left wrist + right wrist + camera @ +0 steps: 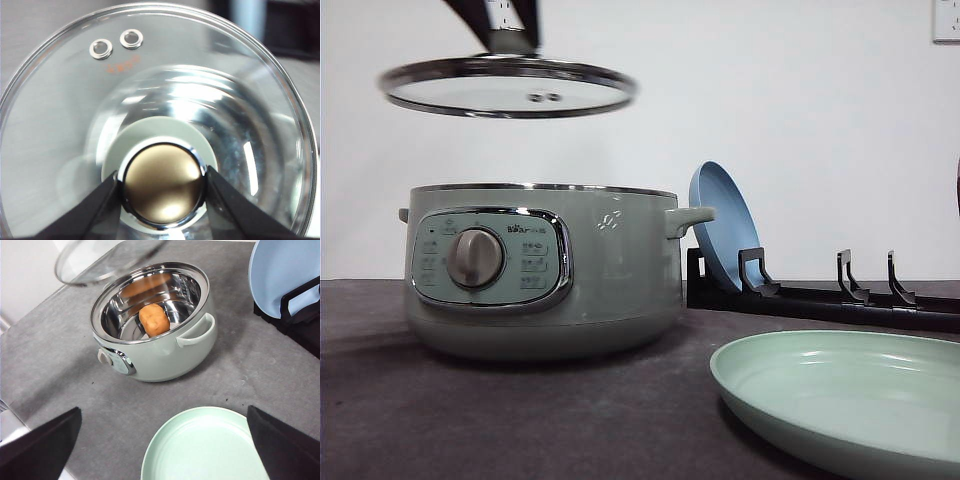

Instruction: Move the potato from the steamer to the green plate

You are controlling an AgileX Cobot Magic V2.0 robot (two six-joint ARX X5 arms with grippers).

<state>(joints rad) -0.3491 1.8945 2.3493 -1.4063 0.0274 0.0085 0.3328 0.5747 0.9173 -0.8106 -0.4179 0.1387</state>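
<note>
- Holding glass lid [507, 88] by its knob [162, 186] with left gripper [162, 192], exposing potato [154, 319] inside steamer [155, 347].
- Hovering right gripper [162, 440], spread wide, above green plate [205, 447], readying to reach in.

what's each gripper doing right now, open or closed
Left gripper: closed on the glass lid's knob, lid lifted above the steamer.
Right gripper: open, holding nothing.

Pot mouth open, lid held clear above

My left gripper [162, 187] grips the glass lid [507, 87] by its knob, well above the steamer [545, 270], whose mouth lies uncovered over the potato [154, 319]. My right gripper [162, 440] hangs spread above the bare green plate [205, 447]; the blue plate [722, 220] and rack [840, 295] stand behind.
</note>
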